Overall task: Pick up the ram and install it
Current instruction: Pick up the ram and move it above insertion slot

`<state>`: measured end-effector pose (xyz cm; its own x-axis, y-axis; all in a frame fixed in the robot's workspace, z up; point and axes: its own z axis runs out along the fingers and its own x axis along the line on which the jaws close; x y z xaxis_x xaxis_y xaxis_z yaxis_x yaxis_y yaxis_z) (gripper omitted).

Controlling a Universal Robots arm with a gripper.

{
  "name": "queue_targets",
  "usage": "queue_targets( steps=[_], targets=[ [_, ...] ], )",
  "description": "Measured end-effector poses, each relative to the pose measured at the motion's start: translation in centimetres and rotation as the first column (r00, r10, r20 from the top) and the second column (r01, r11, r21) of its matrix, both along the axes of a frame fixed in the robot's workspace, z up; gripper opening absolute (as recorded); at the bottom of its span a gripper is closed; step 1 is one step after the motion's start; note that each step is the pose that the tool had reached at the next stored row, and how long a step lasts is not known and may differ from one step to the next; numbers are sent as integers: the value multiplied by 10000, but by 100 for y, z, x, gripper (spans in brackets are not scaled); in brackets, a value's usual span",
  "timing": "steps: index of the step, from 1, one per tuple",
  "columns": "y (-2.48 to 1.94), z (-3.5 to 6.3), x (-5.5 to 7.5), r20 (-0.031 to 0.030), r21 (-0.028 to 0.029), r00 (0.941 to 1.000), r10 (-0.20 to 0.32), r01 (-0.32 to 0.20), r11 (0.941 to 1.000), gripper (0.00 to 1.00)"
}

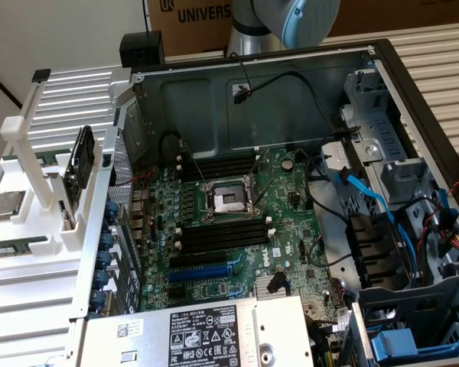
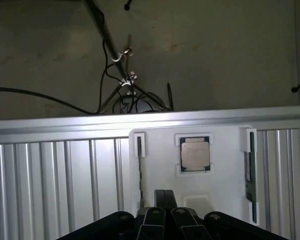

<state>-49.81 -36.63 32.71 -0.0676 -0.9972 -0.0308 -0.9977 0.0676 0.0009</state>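
Note:
The ram stands on edge as a thin stick in a slot of the white holder, beside a square silver processor chip. In the exterior view a narrow green ram lies in the same white holder at the exterior view's left, outside the computer case. My gripper hangs over the holder's near edge, close to the ram's slot. Its black fingers are shut together with nothing between them. On the motherboard, the long black memory slots lie bare.
The open case has a high metal wall between holder and motherboard. An upright black part stands in the holder. Blue and black cables crowd the case's right side. A power supply sits at the front. The arm's body rises behind the case.

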Motion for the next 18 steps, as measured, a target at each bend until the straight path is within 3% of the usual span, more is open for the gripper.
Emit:
queue_targets(
  steps=[3,4,7,9,14,18],
  targets=[
    [-11,-27,-4,118,0,9999,7,-7,10000,10],
    [-28,-40,-4,128,1,9999,9,-9,10000,10],
    [-112,-85,0,131,4,9999,8,-8,10000,10],
    [-137,-121,10,132,5,9999,10,-10,10000,10],
    [-143,-210,68,133,6,9999,19,-19,10000,10],
    [-145,-216,70,130,4,9999,19,-19,10000,10]
  ],
)
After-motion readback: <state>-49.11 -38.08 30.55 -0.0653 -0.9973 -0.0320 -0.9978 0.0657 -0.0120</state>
